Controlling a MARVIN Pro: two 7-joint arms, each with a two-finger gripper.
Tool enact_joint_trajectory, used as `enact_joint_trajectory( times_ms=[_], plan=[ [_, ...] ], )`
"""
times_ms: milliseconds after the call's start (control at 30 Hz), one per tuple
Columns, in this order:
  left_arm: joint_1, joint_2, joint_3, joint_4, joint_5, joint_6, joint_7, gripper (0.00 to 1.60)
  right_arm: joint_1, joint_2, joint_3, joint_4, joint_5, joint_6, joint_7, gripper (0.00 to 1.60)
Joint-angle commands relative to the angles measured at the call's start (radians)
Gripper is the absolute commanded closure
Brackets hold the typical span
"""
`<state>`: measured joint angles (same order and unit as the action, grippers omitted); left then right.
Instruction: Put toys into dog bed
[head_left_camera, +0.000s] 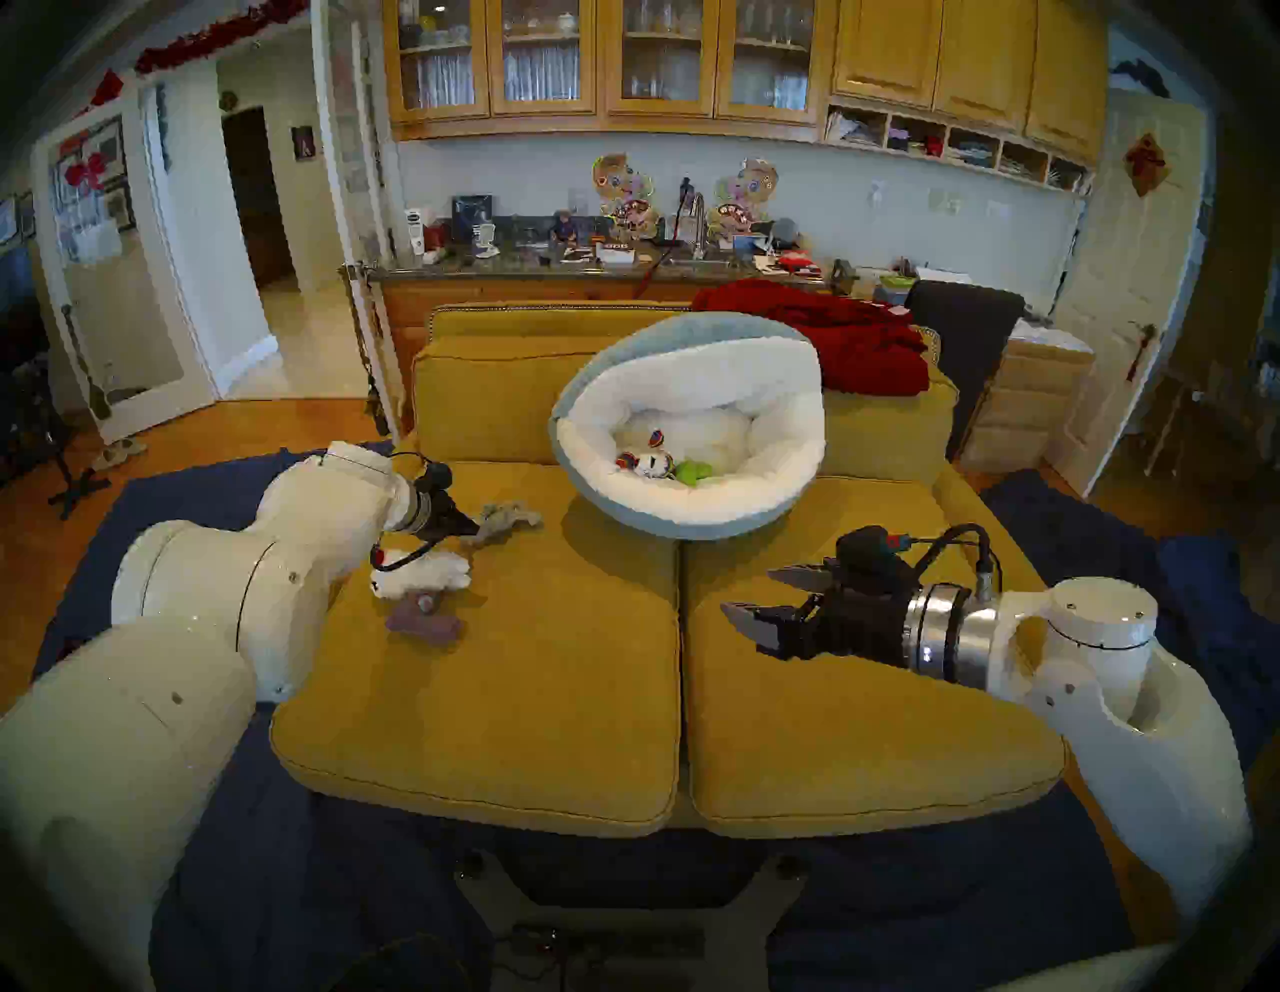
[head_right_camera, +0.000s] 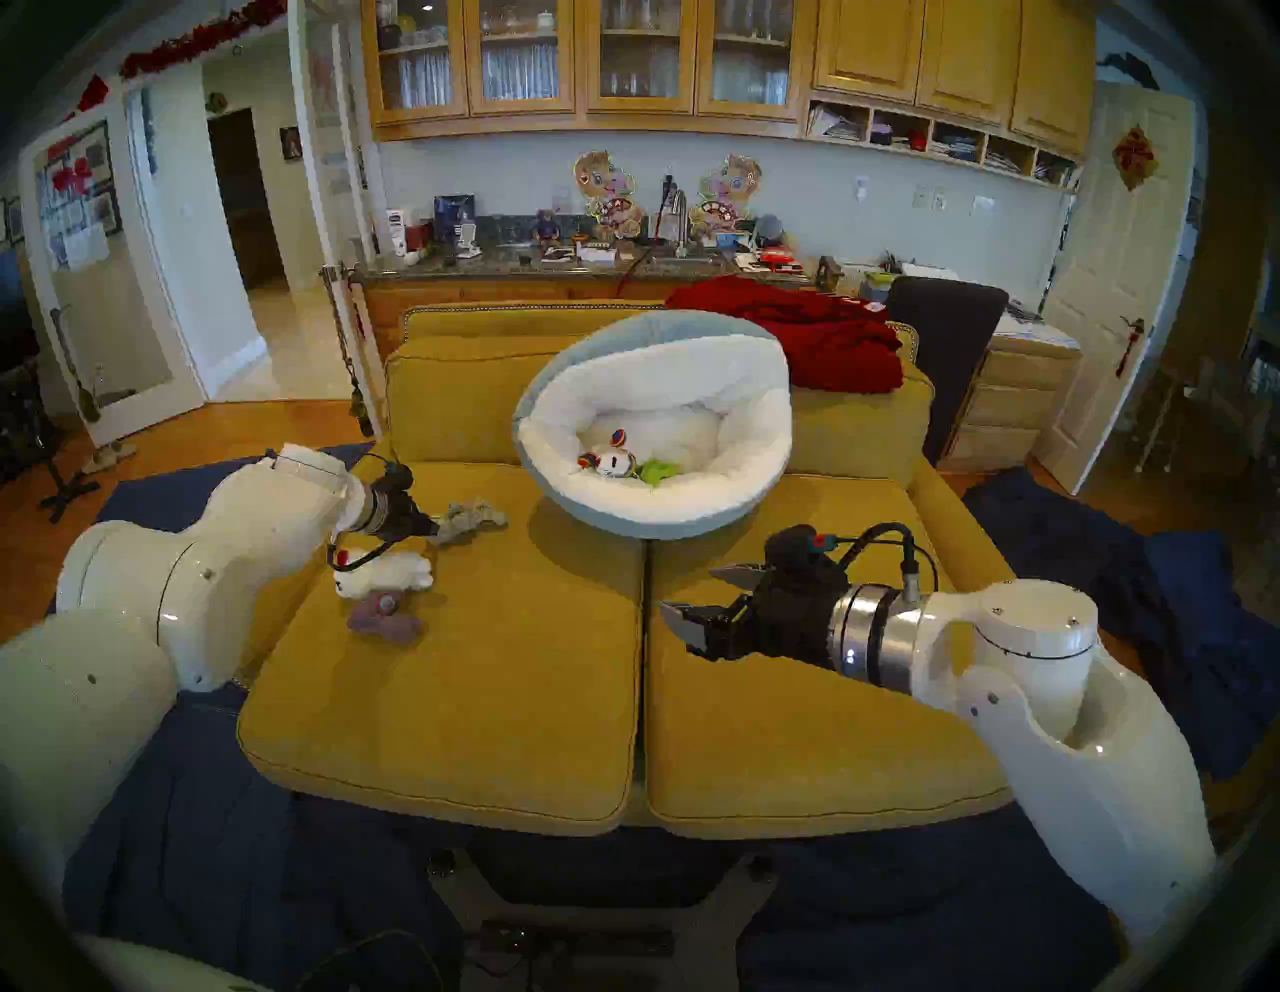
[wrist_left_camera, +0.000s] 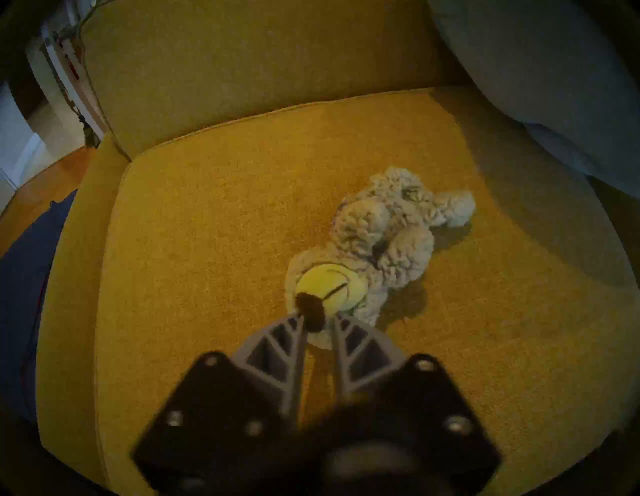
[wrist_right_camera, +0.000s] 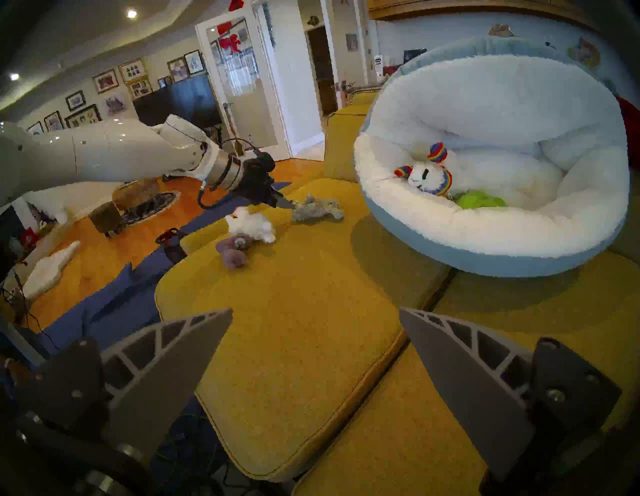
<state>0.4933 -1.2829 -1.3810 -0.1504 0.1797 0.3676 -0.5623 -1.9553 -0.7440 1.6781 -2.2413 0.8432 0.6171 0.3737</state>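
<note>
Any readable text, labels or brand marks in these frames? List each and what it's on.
None can be read.
Red diamond sign on the right door: a character, too blurred to read.
White canister on the counter: dark label, too small.
Dark box on the counter: print too small.
Toys, dog bed, arms: no text visible.

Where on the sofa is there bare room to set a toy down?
Free: the near half of the left seat cushion, and the right seat cushion below the dog bed. Crowded: the left cushion's far-left corner, with the white lamb, purple-grey plush and grey-beige plush.
</note>
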Motion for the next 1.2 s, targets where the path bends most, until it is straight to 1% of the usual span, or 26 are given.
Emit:
enact_joint_trajectory(
  times_ms=[0,133,267,467,533,633,700,733,767,800,933,967,1067,1100,1133,1167],
  plan=[
    [-0.050,-0.001,-0.007,-0.023,-0.007,-0.019,-0.010,1.60,0.015,0.001,0.013,-0.018,0.000,-0.008,0.000,0.00],
    [-0.066,-0.008,-0.013,-0.031,-0.014,-0.022,-0.032,1.60,0.015,0.001,0.013,-0.019,-0.001,-0.008,0.000,0.00],
    [-0.093,-0.011,-0.020,-0.054,-0.025,-0.039,-0.097,1.60,0.015,0.001,0.013,-0.019,-0.001,-0.008,0.000,0.00],
    [-0.119,-0.024,-0.019,-0.103,-0.031,-0.085,-0.209,1.60,0.015,0.001,0.012,-0.017,0.000,-0.007,0.000,0.00],
    [-0.132,-0.027,-0.015,-0.135,-0.031,-0.107,-0.271,1.60,0.014,0.001,0.011,-0.016,0.000,-0.007,0.000,0.00],
    [-0.149,-0.032,-0.016,-0.165,-0.033,-0.122,-0.305,1.60,0.014,0.001,0.011,-0.015,0.000,-0.006,0.000,0.00],
    [-0.154,-0.034,-0.018,-0.194,-0.035,-0.137,-0.342,1.60,0.013,0.001,0.010,-0.014,0.000,-0.006,0.000,0.00],
    [-0.167,-0.035,-0.016,-0.204,-0.033,-0.140,-0.354,1.60,0.013,0.001,0.010,-0.013,0.000,-0.006,0.000,0.00],
    [-0.160,-0.036,-0.020,-0.211,-0.036,-0.146,-0.366,1.60,0.013,0.001,0.009,-0.013,0.000,-0.006,0.000,0.00],
    [-0.175,-0.036,-0.017,-0.228,-0.034,-0.148,-0.380,1.60,0.013,0.001,0.009,-0.013,0.000,-0.006,0.001,0.00],
    [-0.182,-0.037,-0.023,-0.267,-0.040,-0.164,-0.429,1.60,0.013,0.001,0.008,-0.011,0.000,-0.005,0.001,0.00],
    [-0.198,-0.035,-0.020,-0.288,-0.038,-0.167,-0.444,1.60,0.012,0.001,0.007,-0.011,0.000,-0.005,0.001,0.00],
    [-0.200,-0.035,-0.023,-0.314,-0.042,-0.177,-0.484,1.60,0.012,0.001,0.007,-0.010,0.000,-0.005,0.001,0.00],
    [-0.209,-0.035,-0.022,-0.336,-0.041,-0.180,-0.500,1.60,0.012,0.001,0.007,-0.009,0.000,-0.005,0.001,0.00],
    [-0.207,-0.036,-0.023,-0.336,-0.044,-0.182,-0.514,1.60,0.012,0.001,0.006,-0.009,0.001,-0.005,0.001,0.00],
    [-0.212,-0.037,-0.021,-0.358,-0.043,-0.185,-0.528,1.60,0.012,0.001,0.006,-0.009,0.001,-0.005,0.001,0.00]
  ],
)
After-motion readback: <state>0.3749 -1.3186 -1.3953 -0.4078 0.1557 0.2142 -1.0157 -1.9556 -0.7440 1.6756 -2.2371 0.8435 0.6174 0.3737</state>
